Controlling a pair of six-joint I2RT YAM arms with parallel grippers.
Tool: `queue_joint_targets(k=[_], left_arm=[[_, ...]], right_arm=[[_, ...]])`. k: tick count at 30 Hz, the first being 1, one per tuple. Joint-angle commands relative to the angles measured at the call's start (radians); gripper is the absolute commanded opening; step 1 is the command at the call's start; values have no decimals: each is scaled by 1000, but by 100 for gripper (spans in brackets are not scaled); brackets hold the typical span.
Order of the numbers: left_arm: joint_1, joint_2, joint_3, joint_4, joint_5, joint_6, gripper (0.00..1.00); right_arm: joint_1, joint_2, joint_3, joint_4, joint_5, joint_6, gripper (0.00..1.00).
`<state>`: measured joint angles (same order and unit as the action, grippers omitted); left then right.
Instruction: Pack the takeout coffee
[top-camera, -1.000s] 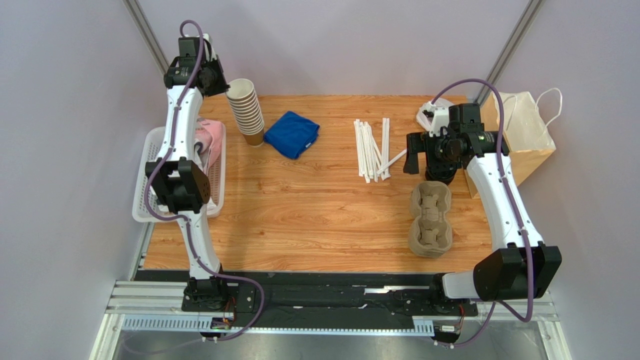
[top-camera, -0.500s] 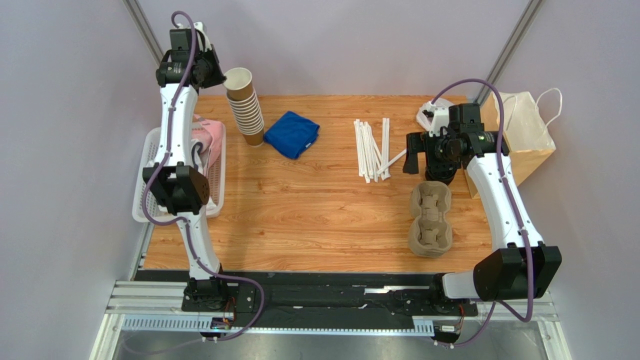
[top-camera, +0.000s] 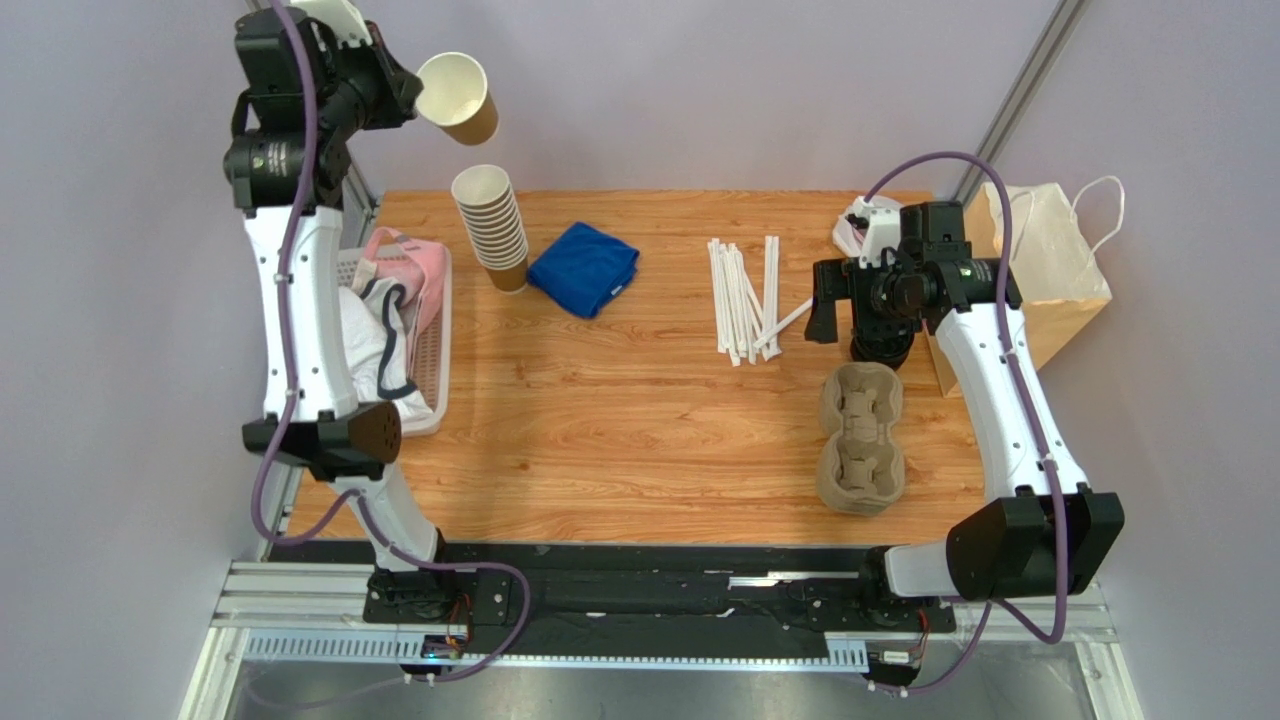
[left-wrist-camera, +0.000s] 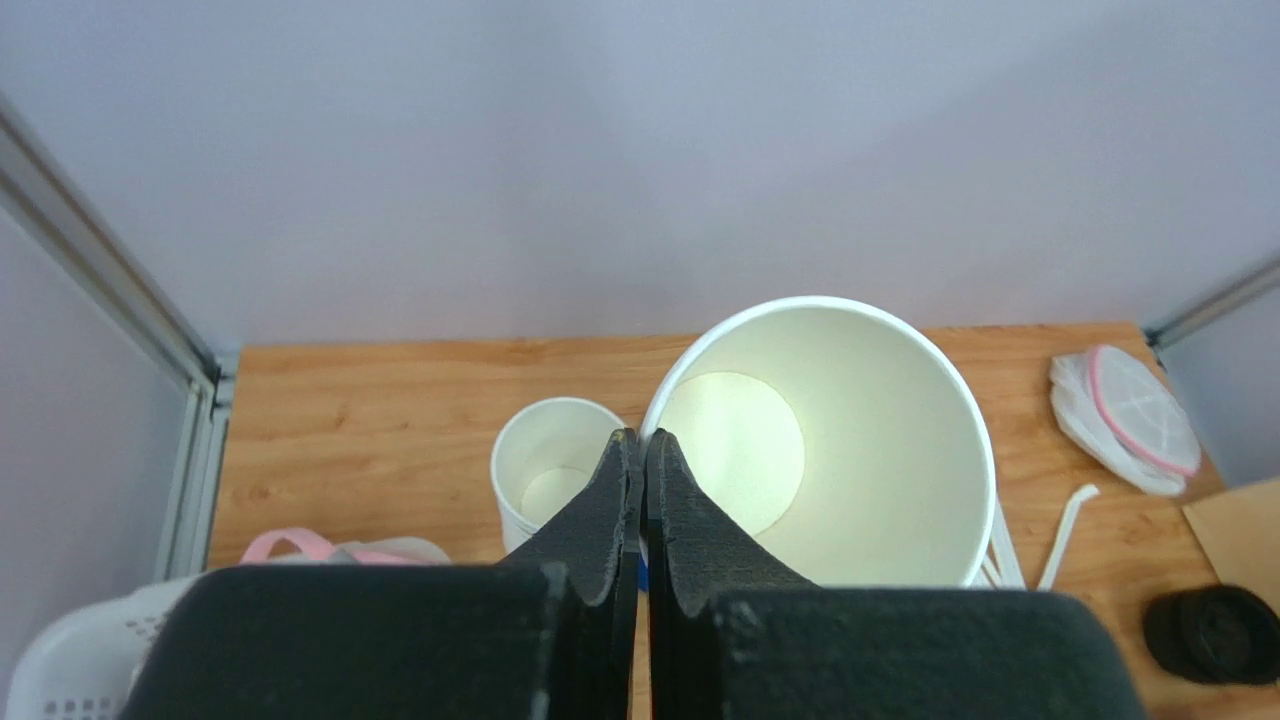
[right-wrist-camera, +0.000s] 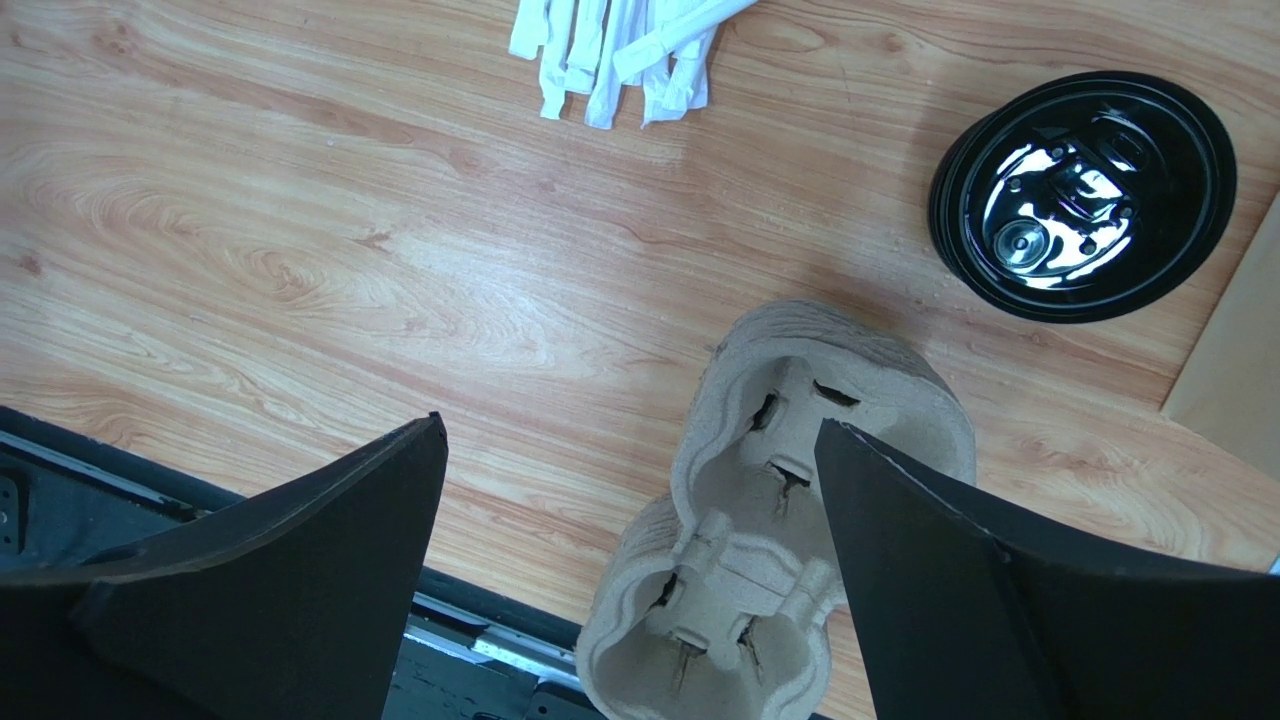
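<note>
Left end effector (left-wrist-camera: 643, 444) has lifted an empty cup (left-wrist-camera: 842, 450) off stack (top-camera: 496, 228).

No text, label or number is legible on the paper cup (top-camera: 455, 96), paper bag (top-camera: 1052, 263) or cup carrier (top-camera: 861, 435).

Pale lilac walls (top-camera: 676, 75), wood-grain table (top-camera: 631, 435), even light.

Cup stack (top-camera: 493, 225) left of cloth (top-camera: 583, 267); straws (top-camera: 744, 297) right; carrier (top-camera: 863, 438) before straws.
</note>
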<state>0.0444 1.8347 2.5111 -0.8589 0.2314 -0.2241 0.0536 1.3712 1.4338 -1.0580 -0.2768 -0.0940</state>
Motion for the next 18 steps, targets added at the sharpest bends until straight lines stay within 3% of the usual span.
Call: queue_joint_targets(k=[1, 3, 6, 11, 18], left_arm=[[-41, -184, -186, 27, 161, 118, 0], [-84, -250, -305, 32, 209, 152, 0], [-121, -394, -599, 52, 272, 175, 0], [-204, -526, -924, 135, 273, 259, 0], [-343, -673, -1378, 409, 238, 293, 0]], right_arm=[[-3, -6, 34, 7, -32, -7, 100], [-3, -8, 34, 7, -29, -19, 100], [-1, -15, 36, 4, -21, -26, 100], [-3, -32, 36, -2, -32, -45, 100], [-1, -44, 14, -5, 7, -82, 100]])
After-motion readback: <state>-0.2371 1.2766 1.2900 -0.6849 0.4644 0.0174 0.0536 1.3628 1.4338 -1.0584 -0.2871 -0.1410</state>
